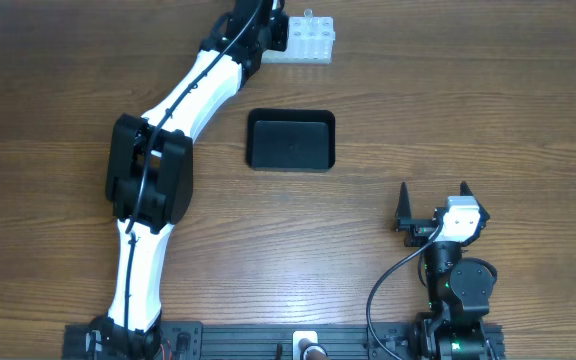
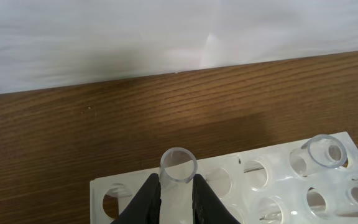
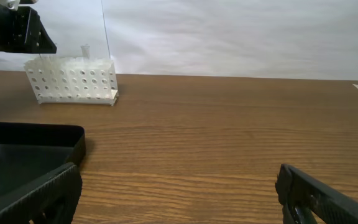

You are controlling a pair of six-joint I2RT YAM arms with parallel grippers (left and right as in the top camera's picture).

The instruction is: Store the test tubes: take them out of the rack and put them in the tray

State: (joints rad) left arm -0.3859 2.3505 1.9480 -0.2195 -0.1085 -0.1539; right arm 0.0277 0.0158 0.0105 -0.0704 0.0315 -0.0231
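With your left pincer (image 2: 177,188) clenched on the test tube (image 2: 179,167), lift straight up until it clears the rack (image 2: 277,186) beneath.

The left arm (image 1: 198,90) covers one end of the rack (image 1: 310,45). The picture edge cuts off the tube's (image 2: 178,169) lower part and the tray (image 3: 36,130).

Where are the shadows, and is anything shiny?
Left wrist view: a soft shadow darkens the table beyond the rack, where the left end effector pinches a see-through tube. Top view: the black tray shows a faint sheen.
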